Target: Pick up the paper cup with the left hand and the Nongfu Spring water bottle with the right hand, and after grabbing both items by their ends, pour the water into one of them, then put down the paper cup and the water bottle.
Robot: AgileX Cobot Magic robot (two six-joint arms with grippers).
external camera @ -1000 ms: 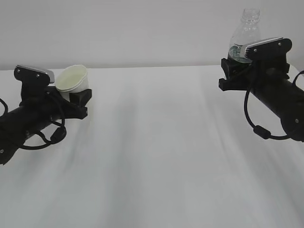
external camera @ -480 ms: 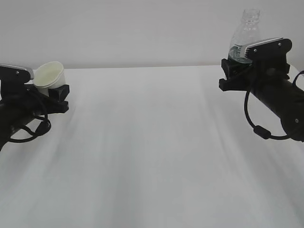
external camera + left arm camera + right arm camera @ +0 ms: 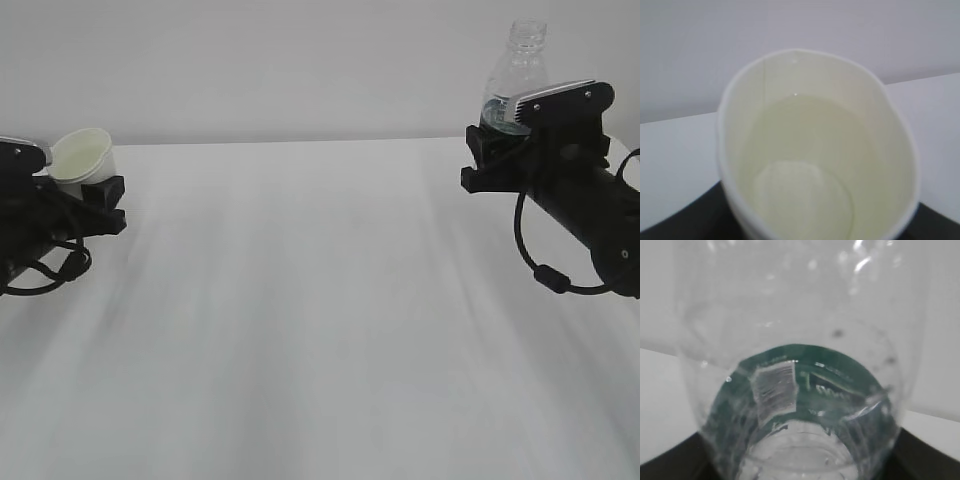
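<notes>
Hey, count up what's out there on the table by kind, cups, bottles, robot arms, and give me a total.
Small white tapered paper cup: 1
Clear ribbed plastic bottle: 1
Black robot arms, left hand and right hand: 2
Total: 4

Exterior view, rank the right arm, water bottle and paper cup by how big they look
1. Right arm, though it may be nearer the camera.
2. Water bottle, visible part only.
3. Paper cup, partly hidden.
</notes>
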